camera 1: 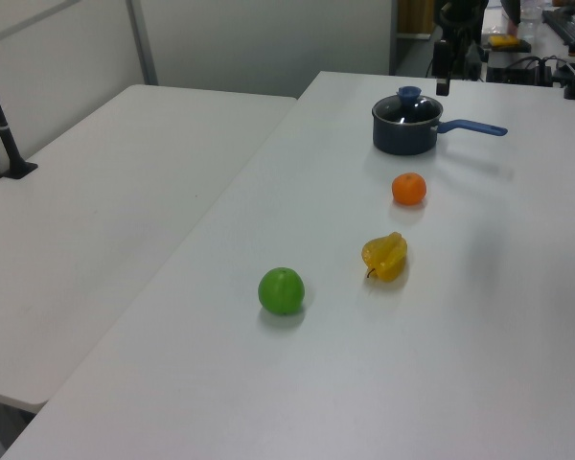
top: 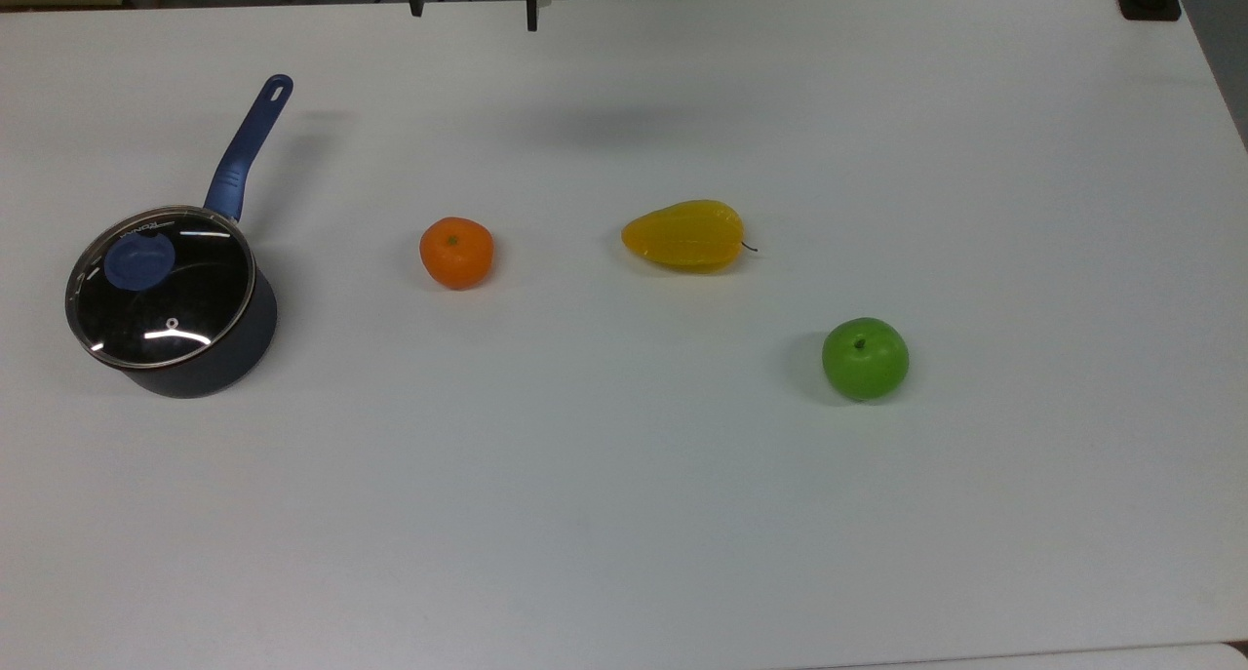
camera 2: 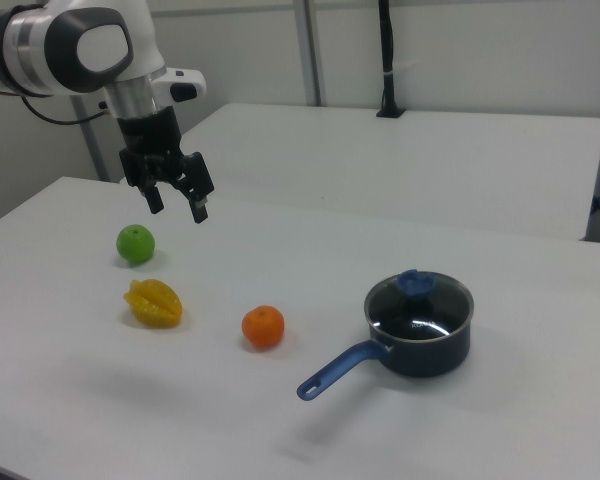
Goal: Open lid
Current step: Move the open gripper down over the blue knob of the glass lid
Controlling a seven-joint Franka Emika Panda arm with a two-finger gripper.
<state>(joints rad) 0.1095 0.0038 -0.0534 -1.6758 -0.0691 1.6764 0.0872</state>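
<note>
A: Where's the lid [camera 2: 420,300]?

B: Seated on the saucepan [camera 2: 421,343], 1 blue knob [camera 2: 416,282] up. My gripper [camera 2: 177,205] hangs spread wide, empty, well apart; the lid lies toward the right view's right, lower.

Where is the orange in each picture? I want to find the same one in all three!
Top view: the orange sits left of centre, between the saucepan and the yellow fruit.
Left view: the orange is right of centre, below the saucepan and above the yellow fruit.
Right view: the orange is low, left of centre, between the yellow fruit and the saucepan.
Shared landmark: the saucepan with its blue handle.
</note>
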